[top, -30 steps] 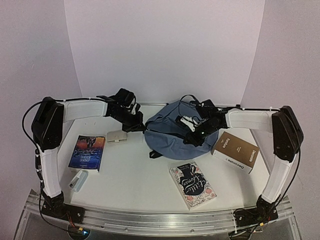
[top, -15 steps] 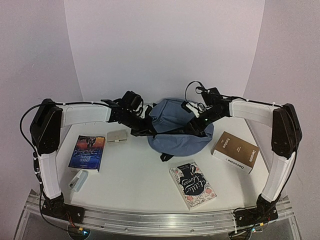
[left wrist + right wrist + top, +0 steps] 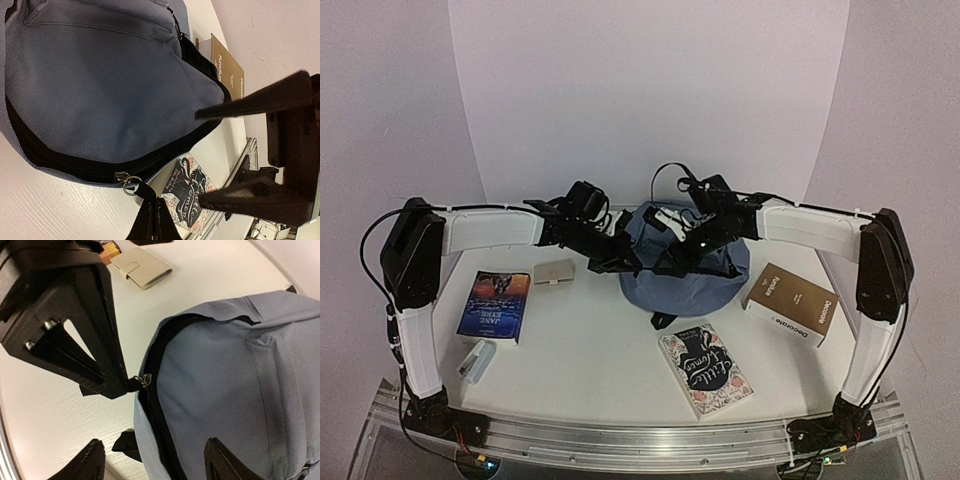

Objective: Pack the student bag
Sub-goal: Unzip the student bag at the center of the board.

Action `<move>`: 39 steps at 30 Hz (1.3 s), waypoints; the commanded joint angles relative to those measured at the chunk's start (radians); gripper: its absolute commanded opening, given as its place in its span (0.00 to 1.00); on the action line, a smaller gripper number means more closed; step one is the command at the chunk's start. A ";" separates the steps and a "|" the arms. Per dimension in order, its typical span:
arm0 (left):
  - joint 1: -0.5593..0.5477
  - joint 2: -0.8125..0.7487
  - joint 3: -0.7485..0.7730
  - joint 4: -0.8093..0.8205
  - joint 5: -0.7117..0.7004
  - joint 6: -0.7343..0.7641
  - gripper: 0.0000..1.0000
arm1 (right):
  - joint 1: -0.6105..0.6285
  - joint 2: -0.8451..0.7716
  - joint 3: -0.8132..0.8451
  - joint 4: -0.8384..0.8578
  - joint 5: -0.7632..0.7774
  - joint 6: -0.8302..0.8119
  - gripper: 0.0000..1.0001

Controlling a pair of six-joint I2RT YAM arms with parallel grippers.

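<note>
The slate-blue student bag (image 3: 705,270) lies at the back middle of the table, and its black zipper runs along the near edge (image 3: 60,160). My left gripper (image 3: 626,262) is shut on the black pull tab (image 3: 149,215) of the zipper slider (image 3: 126,180). The right wrist view shows the same grip, with the slider (image 3: 146,380) at the bag's left edge. My right gripper (image 3: 676,256) is open above the bag's left part, its fingers (image 3: 222,462) straddling the zipper line (image 3: 160,430). The bag's inside is hidden.
A Little Women book (image 3: 706,370) lies in front of the bag, a brown book (image 3: 791,304) to its right. At left are a beige case (image 3: 554,272), a blue Jane Eyre book (image 3: 495,305) and a white stapler (image 3: 475,360). A black strap (image 3: 661,320) sticks out below the bag.
My left gripper moved right, up to the bag's edge. My right gripper moved left across the bag. The bag shifted a little to the right.
</note>
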 commanded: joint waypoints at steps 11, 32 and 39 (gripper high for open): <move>0.016 -0.014 0.045 0.026 0.010 -0.007 0.00 | 0.009 0.011 -0.058 0.000 0.023 -0.003 0.00; 0.187 0.245 0.391 -0.199 -0.229 0.055 0.00 | 0.009 -0.115 -0.233 0.000 0.026 -0.029 0.00; 0.262 0.364 0.502 -0.213 -0.233 0.030 0.00 | 0.009 -0.086 -0.203 0.002 -0.002 0.008 0.00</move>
